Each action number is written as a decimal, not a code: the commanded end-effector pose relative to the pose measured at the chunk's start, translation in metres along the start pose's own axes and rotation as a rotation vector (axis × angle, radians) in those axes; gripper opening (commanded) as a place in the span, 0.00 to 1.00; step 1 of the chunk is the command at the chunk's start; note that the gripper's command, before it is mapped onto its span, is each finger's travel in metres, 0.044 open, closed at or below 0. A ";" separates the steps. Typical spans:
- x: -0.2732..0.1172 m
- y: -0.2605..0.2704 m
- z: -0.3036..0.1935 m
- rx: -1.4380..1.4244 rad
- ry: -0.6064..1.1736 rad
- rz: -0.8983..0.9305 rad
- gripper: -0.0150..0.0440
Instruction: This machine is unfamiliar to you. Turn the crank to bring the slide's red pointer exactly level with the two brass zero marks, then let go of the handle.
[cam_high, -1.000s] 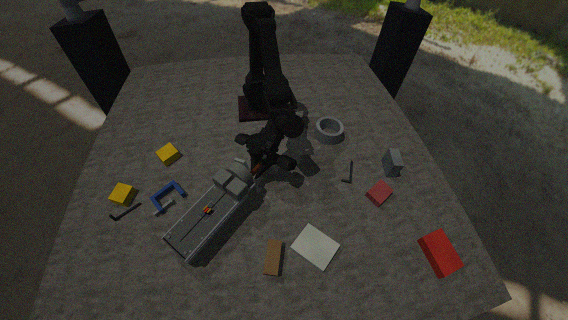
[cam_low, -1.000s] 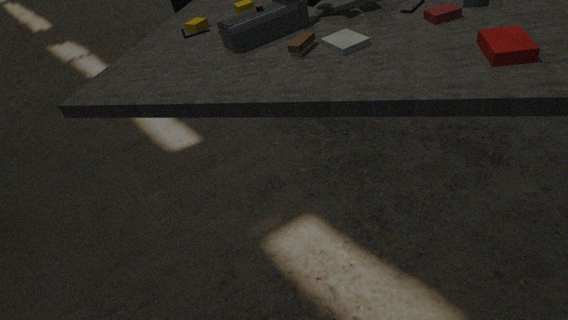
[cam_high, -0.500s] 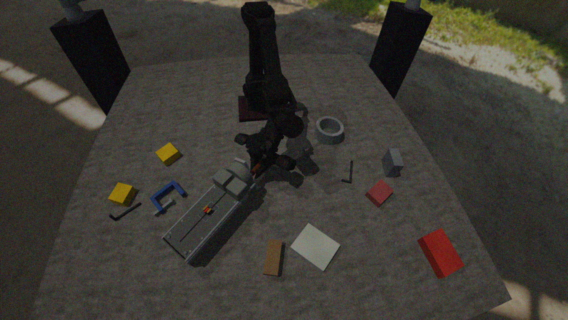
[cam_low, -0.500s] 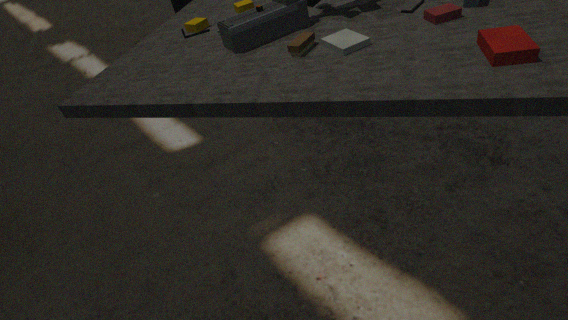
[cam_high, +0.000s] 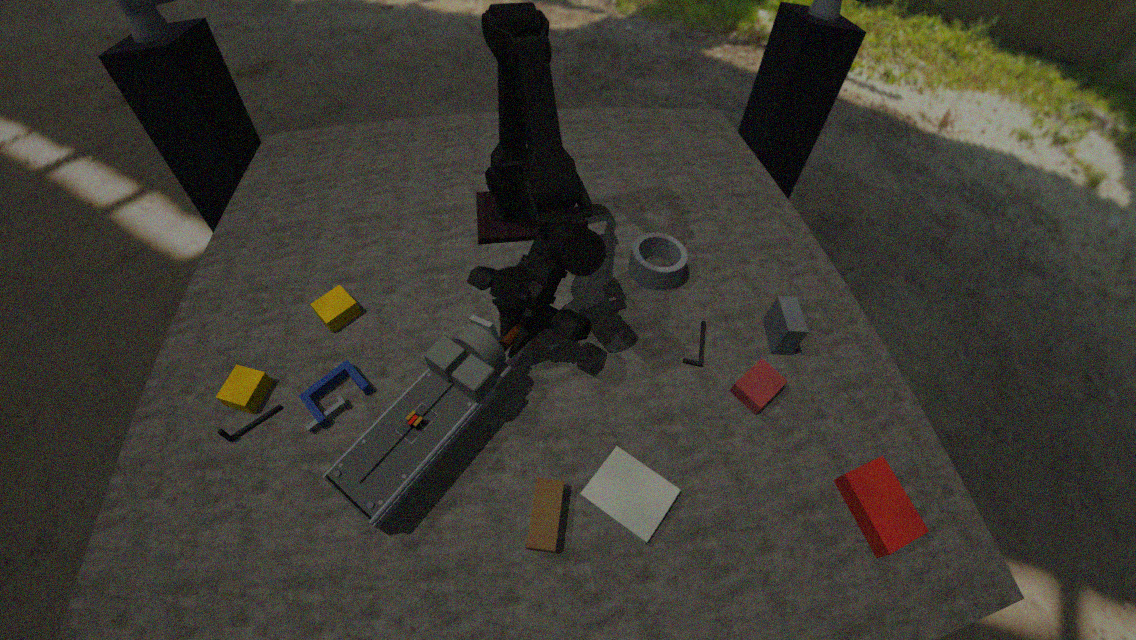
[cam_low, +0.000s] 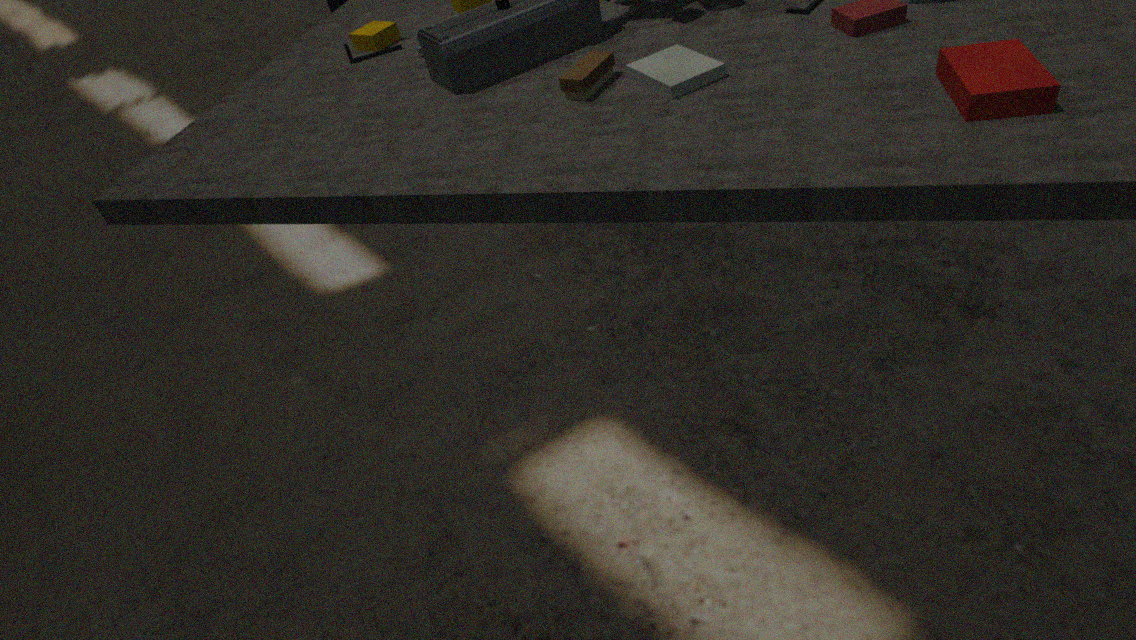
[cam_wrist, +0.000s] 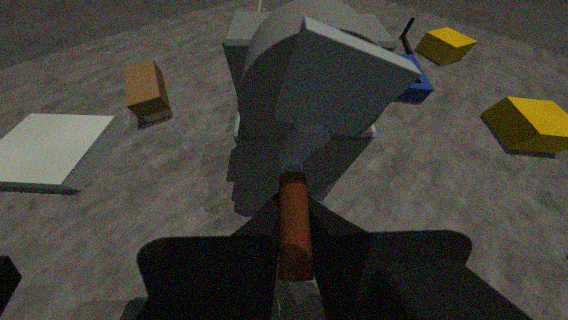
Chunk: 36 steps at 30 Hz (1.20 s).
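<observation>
The machine (cam_high: 381, 457) (cam_low: 508, 47) is a long grey box lying diagonally at the left in the top view. Its red pointer (cam_high: 414, 419) sits on the slotted top with yellow-brass marks right beside it; whether they are exactly level is too small to tell. At the machine's near-arm end are grey blocks, a round housing and a grey crank plate (cam_wrist: 345, 80). My gripper (cam_high: 512, 337) (cam_wrist: 289, 198) is shut on the orange-brown crank handle (cam_wrist: 294, 215), which stands between the dark fingers. The pointer is hidden in the wrist view.
Left of the machine are two yellow blocks (cam_high: 335, 306) (cam_high: 242, 387), a blue bracket (cam_high: 324, 383) and a black hex key (cam_high: 252, 422). To its right are a brown block (cam_high: 546, 512), a white slab (cam_high: 631, 492), a grey ring (cam_high: 659, 278) and red blocks (cam_high: 759, 385) (cam_high: 886, 506).
</observation>
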<state>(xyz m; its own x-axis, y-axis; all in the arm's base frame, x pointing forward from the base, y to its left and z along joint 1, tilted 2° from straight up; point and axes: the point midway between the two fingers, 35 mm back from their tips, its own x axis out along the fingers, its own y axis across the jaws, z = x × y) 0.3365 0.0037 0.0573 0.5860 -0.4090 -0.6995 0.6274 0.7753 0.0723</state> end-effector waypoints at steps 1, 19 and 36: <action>0.002 -0.009 -0.002 -0.005 0.001 -0.024 0.25; 0.001 -0.013 -0.001 -0.006 0.001 -0.025 0.25; -0.001 -0.021 0.000 -0.006 0.001 -0.025 0.25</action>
<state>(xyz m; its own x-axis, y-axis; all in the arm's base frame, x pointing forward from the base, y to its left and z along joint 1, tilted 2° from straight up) 0.3291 -0.0055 0.0562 0.5785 -0.4116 -0.7042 0.6287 0.7750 0.0635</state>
